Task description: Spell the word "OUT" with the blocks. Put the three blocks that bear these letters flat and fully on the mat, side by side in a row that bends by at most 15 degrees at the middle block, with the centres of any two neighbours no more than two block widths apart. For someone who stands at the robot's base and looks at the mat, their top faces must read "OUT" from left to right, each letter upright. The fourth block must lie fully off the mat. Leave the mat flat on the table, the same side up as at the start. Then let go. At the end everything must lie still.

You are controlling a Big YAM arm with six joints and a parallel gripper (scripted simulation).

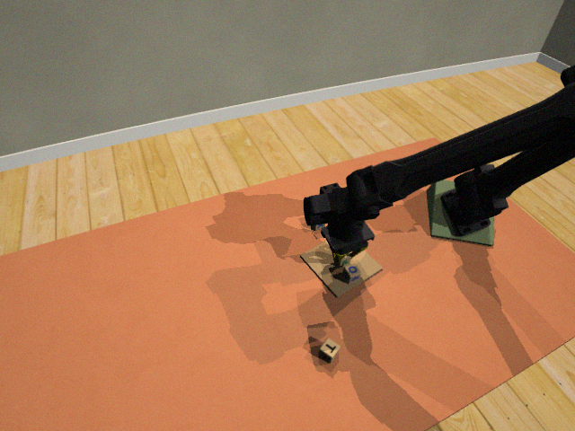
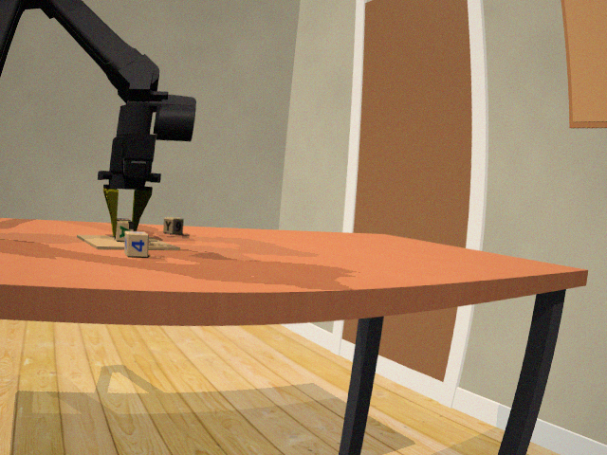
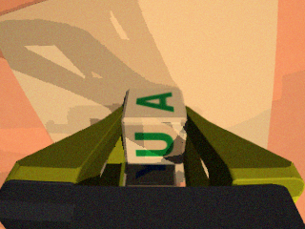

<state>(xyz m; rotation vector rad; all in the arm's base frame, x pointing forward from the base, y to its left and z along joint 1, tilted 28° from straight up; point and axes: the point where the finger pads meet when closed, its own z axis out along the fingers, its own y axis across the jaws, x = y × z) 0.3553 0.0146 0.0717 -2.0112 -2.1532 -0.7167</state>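
My gripper [image 1: 345, 259] [image 2: 124, 231] [image 3: 154, 114] points down over the tan mat [image 1: 336, 287] [image 2: 104, 243] [image 3: 229, 48] and is shut on the U block [image 3: 154, 141]. That block has a green U and a green A on neighbouring faces; I cannot tell whether it touches the mat. The O block [image 1: 353, 269] is on the mat close beside the fingers, its blue O visible. A shaded blue-marked face shows behind the U block in the wrist view. The T block [image 1: 330, 349] [image 2: 136, 244] lies off the mat, its T on top. The block with the blue 4 is off the mat on the other side.
The orange table top [image 1: 139, 324] [image 2: 274, 264] carries the mat and blocks. The arm's green base plate [image 1: 437, 217] stands at the right in the top view. The arm hangs over the mat and partly hides the block with the blue 4 there. Arm shadows cross the table.
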